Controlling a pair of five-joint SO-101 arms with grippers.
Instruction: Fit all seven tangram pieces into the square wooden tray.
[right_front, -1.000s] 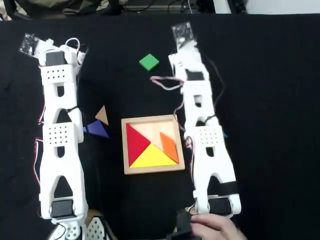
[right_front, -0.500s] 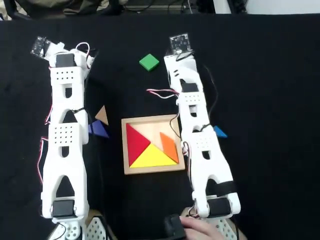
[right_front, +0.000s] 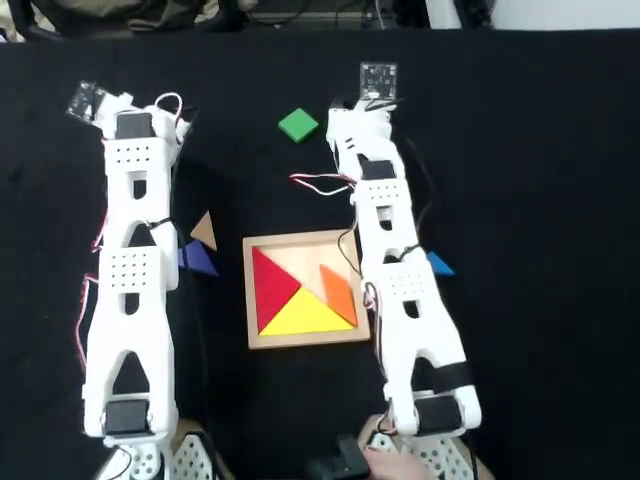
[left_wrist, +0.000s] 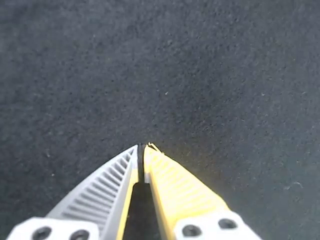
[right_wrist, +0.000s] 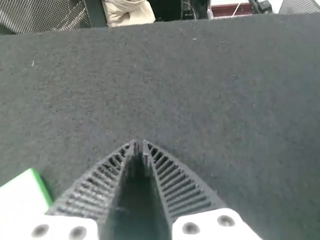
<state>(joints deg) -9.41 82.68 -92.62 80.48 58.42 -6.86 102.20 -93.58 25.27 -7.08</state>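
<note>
The right tool (right_wrist: 138, 146), clenched empty, was parked near the flat green square tangram piece (right_front: 298, 125), probably staged for pickup; the left tool (left_wrist: 141, 147) was likewise clenched empty.

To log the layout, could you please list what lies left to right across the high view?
Left arm → dark blue triangle → wooden tray → right arm → light blue triangle.

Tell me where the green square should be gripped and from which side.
Probably across two opposite straight edges of the green square, coming down from above: it lies flat on the cloth, turned cornerwise, with nothing touching it.
</note>
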